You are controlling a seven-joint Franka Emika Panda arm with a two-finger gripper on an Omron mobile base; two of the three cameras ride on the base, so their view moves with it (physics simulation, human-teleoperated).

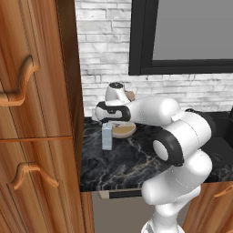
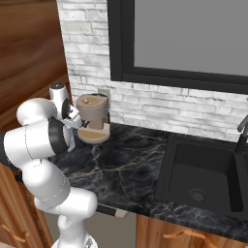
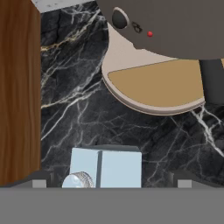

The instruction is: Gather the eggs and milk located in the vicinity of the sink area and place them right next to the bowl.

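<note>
As the gripper (image 3: 107,183) hangs spread above the milk carton (image 3: 106,168), it should descend straight, keeping clear of the coffee machine (image 3: 175,26).

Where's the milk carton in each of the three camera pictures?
Left base view: the milk stands on the dark marble counter, left of centre, beside the wooden cabinet and under the arm.
Right base view: I can't pick it out; the arm covers that corner.
Hand view: its gabled top sits at bottom centre, directly under the open hand.
Shared landmark: the brown coffee machine with its round tan base, right behind the carton.
</note>
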